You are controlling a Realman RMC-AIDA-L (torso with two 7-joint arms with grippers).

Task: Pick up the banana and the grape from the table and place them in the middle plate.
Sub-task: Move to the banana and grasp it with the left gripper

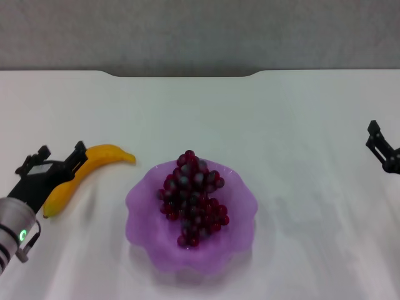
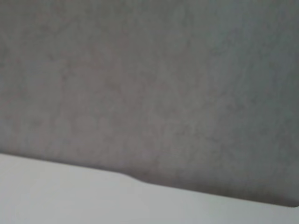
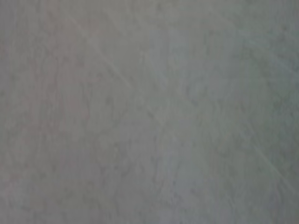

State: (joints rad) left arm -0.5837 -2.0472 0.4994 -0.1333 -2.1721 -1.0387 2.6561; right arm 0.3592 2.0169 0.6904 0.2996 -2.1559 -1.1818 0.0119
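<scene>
Just beside the open left tool (image 1: 60, 159), the banana (image 1: 87, 168).

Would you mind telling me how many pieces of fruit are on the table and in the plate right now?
2. The grape bunch lies in the middle plate; the banana lies on the table left of the plate, at the left gripper. Nothing seems hidden.

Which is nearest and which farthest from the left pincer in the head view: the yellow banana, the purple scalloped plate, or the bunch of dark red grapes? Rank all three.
1. Curved yellow banana: right at the left pincer, on the white table.
2. Translucent purple scalloped plate: its near rim lies toward the centre.
3. Bunch of dark red grapes: inside the plate, in its middle.
</scene>
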